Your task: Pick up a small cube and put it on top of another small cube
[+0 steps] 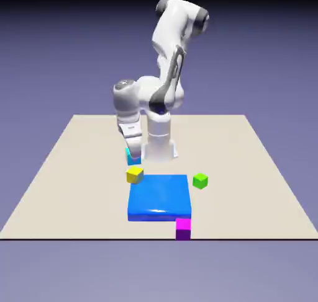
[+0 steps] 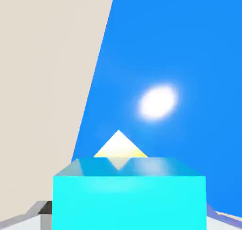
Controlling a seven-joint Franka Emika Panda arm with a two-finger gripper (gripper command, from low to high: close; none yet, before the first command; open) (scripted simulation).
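My work surface is a beige table (image 1: 74,170). Resting directly on it: a flat blue slab (image 1: 158,197), a yellow cube (image 1: 135,175) at the slab's far-left corner, a green cube (image 1: 200,181) beside its right edge, and a magenta cube (image 1: 183,228) at the near edge.

Hand view: the cyan cube (image 2: 128,200) is filling the lower frame, running off the bottom edge and covering nearly all of both fingertips (image 2: 43,209), so only grey slivers are showing at its sides. The yellow cube (image 2: 119,148) is peeking over it as one corner only, and the blue slab (image 2: 179,59) is being cut by the top and right edges. Exterior view: the gripper (image 1: 131,151) is hiding most of the cyan cube, and the finger gap is staying too small to read.
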